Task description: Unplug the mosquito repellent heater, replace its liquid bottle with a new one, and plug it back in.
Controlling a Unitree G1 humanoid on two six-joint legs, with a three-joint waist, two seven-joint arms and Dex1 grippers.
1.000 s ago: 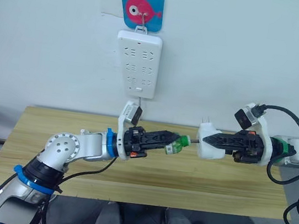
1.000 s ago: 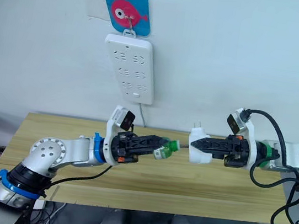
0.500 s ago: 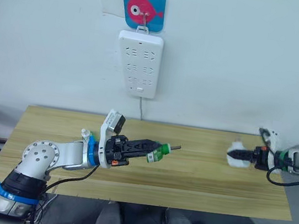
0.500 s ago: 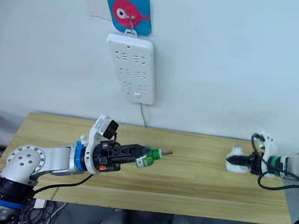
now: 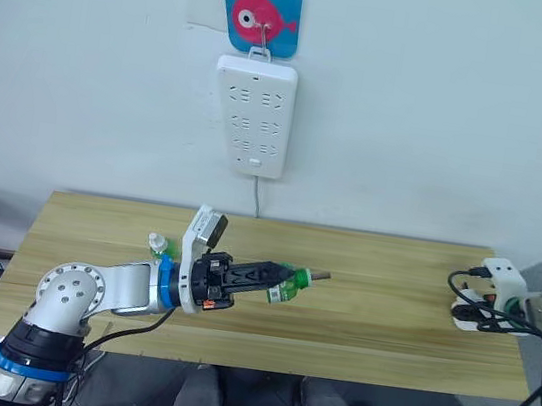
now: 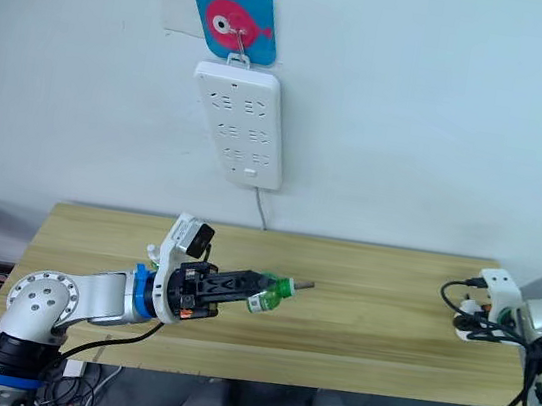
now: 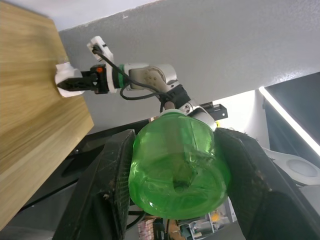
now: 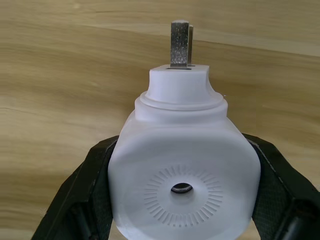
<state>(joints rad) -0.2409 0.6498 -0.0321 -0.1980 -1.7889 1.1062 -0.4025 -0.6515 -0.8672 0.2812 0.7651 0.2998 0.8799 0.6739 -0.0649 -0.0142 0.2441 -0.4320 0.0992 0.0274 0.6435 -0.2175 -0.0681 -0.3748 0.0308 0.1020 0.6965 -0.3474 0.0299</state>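
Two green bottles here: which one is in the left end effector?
The capless bottle with its bare wick pointing out. The white-capped one stands on the table behind that arm.

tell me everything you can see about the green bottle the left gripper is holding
The liquid bottle is small, round and translucent green, plastic by its look, with no cap. A thin brownish wick rod sticks from its neck. The left gripper is shut on its body, one black finger on each side, holding it sideways above the wooden table with the wick pointing toward the robot's right. Nothing else touches it.
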